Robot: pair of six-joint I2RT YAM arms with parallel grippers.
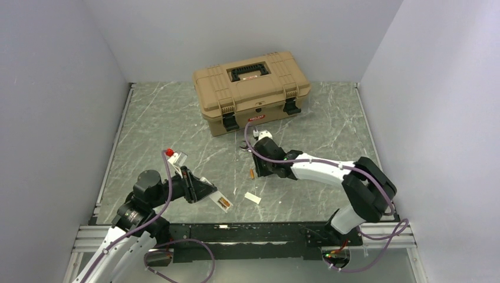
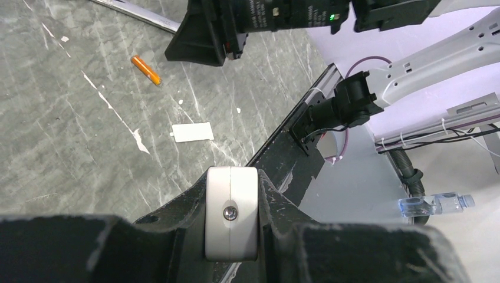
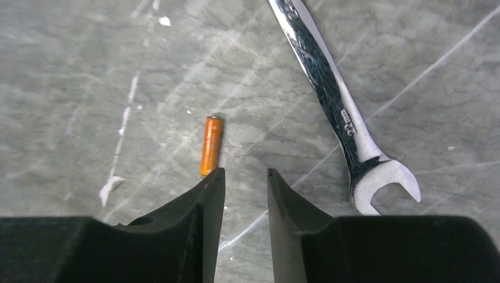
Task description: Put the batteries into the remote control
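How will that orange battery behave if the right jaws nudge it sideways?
Likely rolls: the battery is a smooth cylinder lying flat on the table. Probably light: far smaller than the wrench. Glossy casing may slip when pinched.

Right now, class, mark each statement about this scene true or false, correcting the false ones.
1. The tan plastic toolbox has its lid closed. True.
2. The right end effector holds the orange cylindrical battery. False: it lies on the grey table, beside the open, empty end effector.
3. The left end effector grips the slim white remote control. True.
4. The steel wrench lies inside the toolbox. False: it lies on the table.
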